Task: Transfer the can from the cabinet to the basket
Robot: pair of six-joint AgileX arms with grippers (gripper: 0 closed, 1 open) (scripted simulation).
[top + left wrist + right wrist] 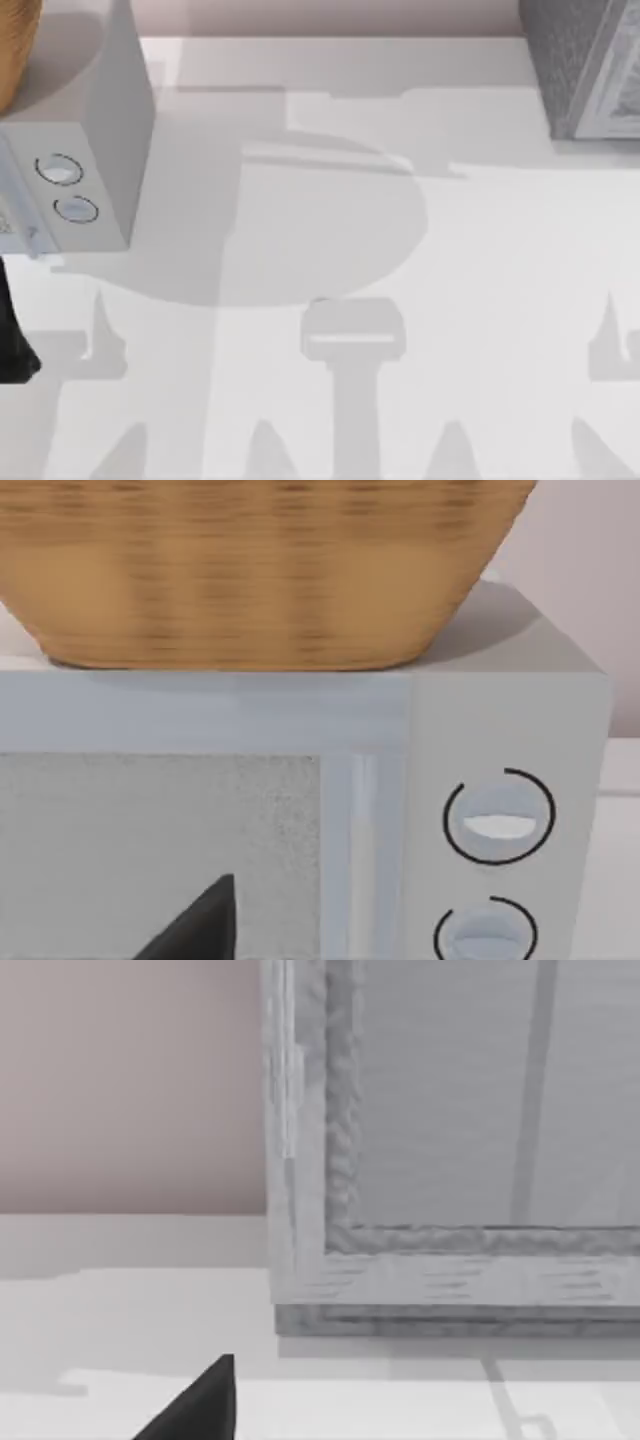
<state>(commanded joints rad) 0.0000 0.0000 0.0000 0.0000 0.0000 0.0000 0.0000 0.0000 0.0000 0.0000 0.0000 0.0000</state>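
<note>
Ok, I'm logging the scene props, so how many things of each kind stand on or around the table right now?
Wicker basket: 1
Pale grey box with two round dials: 1
Dark grey speckled cabinet: 1
Round dials on the box: 2
Total: 3 things, plus the 2 dials. The basket sits on top of the dial box.

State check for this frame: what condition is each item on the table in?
basket: upright, resting on top of the microwave.
microwave: door shut, two dials on its front.
cabinet: front panel closed, standing on the table.
left end effector: facing the microwave.
right end effector: facing the cabinet.
</note>
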